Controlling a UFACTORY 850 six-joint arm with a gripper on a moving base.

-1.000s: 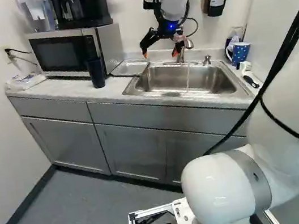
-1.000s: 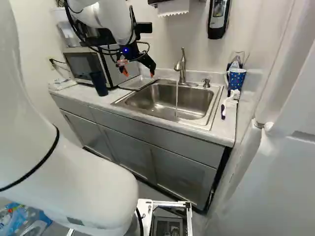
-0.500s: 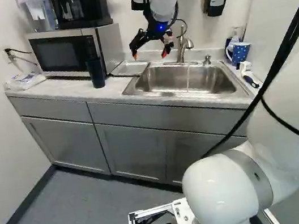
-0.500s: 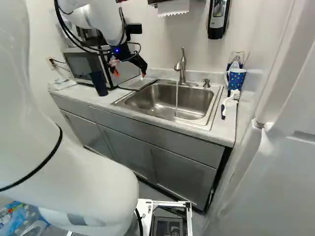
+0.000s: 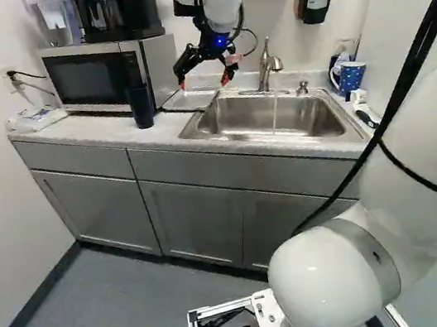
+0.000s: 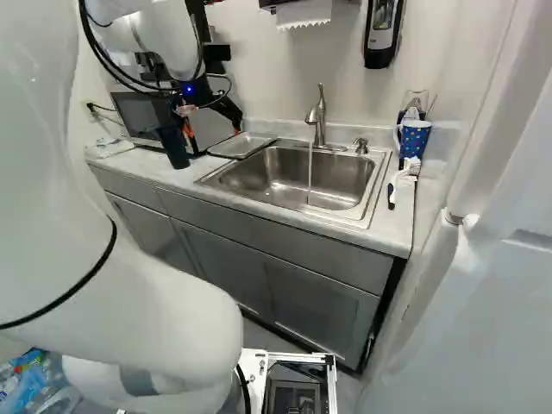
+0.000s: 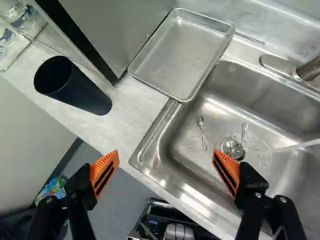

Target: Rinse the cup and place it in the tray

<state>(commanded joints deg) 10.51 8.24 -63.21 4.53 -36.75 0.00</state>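
My gripper [image 5: 206,78] hangs over the sink's tray side in the left base view. In the wrist view the gripper [image 7: 166,166] is open, its orange-padded fingers wide apart with nothing between them. A dark cup [image 7: 72,86] stands upright on the counter, ahead of the gripper and off to the side away from the sink; in the left base view the cup [image 5: 141,107] is in front of the microwave. The shallow metal tray [image 7: 181,54] lies between microwave and sink, partly over the sink's rim, with nothing in it. Water [image 6: 310,177] runs from the faucet [image 6: 318,118] into the sink [image 6: 289,183].
The microwave [image 5: 95,79] carries a coffee maker [image 5: 119,10]. Two spoons lie in the basin, one a spoon [image 7: 202,133] nearer the tray. A blue mug [image 6: 413,138] and a brush [image 6: 402,179] are right of the sink. A soap dispenser [image 6: 382,33] hangs on the wall.
The arm has carried the open gripper leftward, away from the faucet and toward the tray and cup. The base, cup and tray have stayed put.
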